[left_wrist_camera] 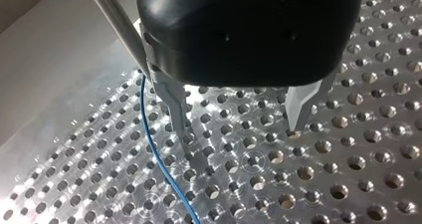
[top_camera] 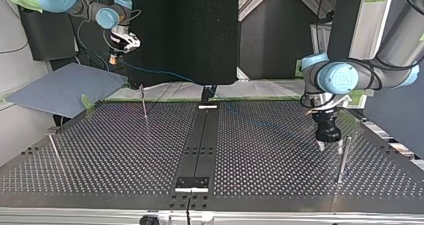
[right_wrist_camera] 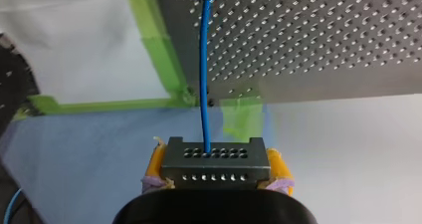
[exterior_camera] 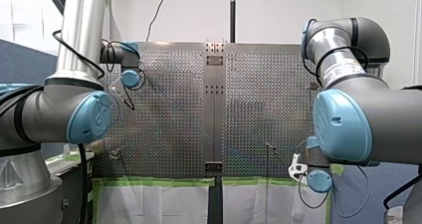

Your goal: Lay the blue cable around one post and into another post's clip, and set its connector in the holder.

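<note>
A thin blue cable (right_wrist_camera: 204, 84) leaves a black multi-hole connector (right_wrist_camera: 214, 162), and my right gripper (right_wrist_camera: 214, 168) is shut on that connector with its yellow pads. In the top view my right gripper (top_camera: 117, 52) hangs off the table's far left corner, and the cable (top_camera: 165, 74) runs from it down onto the plate. My left gripper (left_wrist_camera: 239, 134) stands open, fingertips just above the perforated plate, with the cable (left_wrist_camera: 154, 154) lying outside one metal finger. A slim post (left_wrist_camera: 117, 22) rises beside that finger. In the top view my left gripper (top_camera: 320, 146) is close beside a post (top_camera: 342, 157).
Two more thin posts (top_camera: 144, 102) (top_camera: 55, 150) stand on the top view's left half. A black centre strip (top_camera: 200, 135) with a small plate (top_camera: 191, 183) divides the table. A grey-blue sheet (top_camera: 60, 87) and green tape (right_wrist_camera: 164, 59) border the far edge.
</note>
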`<state>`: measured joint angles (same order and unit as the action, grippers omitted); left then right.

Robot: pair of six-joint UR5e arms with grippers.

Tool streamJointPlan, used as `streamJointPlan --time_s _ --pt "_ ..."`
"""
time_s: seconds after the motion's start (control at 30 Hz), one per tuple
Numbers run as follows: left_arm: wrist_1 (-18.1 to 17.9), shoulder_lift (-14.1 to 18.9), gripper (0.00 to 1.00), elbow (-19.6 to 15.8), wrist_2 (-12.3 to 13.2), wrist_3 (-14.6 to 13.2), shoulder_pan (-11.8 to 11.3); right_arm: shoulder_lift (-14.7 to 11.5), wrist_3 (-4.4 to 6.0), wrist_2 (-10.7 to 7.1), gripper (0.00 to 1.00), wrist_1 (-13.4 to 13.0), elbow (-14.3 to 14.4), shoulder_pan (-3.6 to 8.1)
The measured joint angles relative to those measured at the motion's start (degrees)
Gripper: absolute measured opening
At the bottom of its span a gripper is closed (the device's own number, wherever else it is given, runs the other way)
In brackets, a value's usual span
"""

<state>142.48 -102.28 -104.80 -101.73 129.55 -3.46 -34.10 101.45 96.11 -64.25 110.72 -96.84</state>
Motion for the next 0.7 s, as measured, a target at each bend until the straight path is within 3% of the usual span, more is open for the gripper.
streamJointPlan --time_s 0.1,0.23,0.43,0.7 --pt "0.0 0.0 1.0 0.0 0.0 0.0 0.1 0.0 -0.28 -0.22 0.27 -0.2 -0.9 -0.03" --pt "0.2 0.0 1.0 0.0 -0.2 -0.2 0.2 0.0 -1.39 -0.28 0.27 -1.1 -1.3 -0.19" --pt "2.0 0.0 1.0 0.0 -2.9 -1.0 0.3 -1.0 -2.26 -0.29 0.27 -1.1 -1.3 -0.32" --pt "2.7 0.0 1.0 0.0 -4.0 -0.9 0.1 -4.5 -2.7 -0.29 0.27 -1.3 1.2 -0.27"
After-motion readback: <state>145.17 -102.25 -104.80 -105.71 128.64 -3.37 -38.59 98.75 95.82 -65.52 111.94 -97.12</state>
